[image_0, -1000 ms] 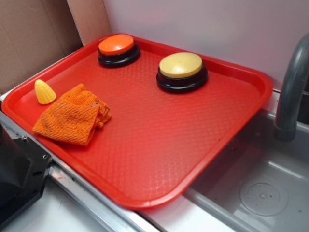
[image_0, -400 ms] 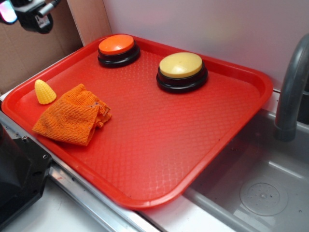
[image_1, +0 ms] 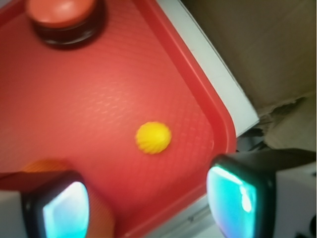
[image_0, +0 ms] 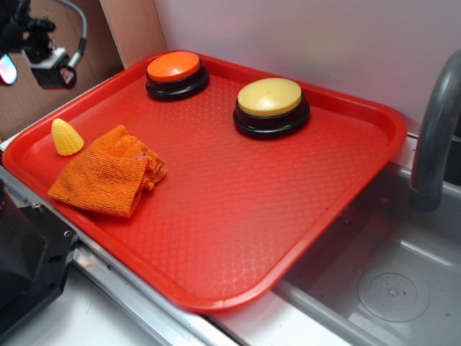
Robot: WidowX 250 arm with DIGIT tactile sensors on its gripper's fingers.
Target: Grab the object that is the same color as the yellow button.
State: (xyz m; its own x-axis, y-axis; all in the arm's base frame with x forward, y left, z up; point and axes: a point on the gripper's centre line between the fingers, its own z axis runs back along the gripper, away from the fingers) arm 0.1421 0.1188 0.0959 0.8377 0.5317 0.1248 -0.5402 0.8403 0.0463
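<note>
A small yellow toy corn cob (image_0: pixel 66 137) stands on the red tray (image_0: pixel 238 216) near its left corner, beside an orange mesh cloth (image_0: pixel 106 171). The wrist view shows the corn (image_1: pixel 153 137) from above. The yellow button (image_0: pixel 271 106) with a black base sits at the tray's back. My gripper (image_0: pixel 14 58) hangs high at the upper left, above and left of the corn. In the wrist view the gripper (image_1: pixel 148 206) is open and empty, its fingertips (image_1: pixel 64 208) wide apart, with the corn ahead of the gap.
An orange-topped button (image_0: pixel 175 73) stands at the tray's back left and shows in the wrist view (image_1: pixel 64 20). A sink basin (image_0: pixel 389 288) and grey faucet (image_0: pixel 436 130) lie right. Cardboard (image_0: pixel 50 50) stands behind the tray's left edge.
My gripper has come into view at the upper left and moved down and slightly right toward the tray. The objects on the tray have not moved.
</note>
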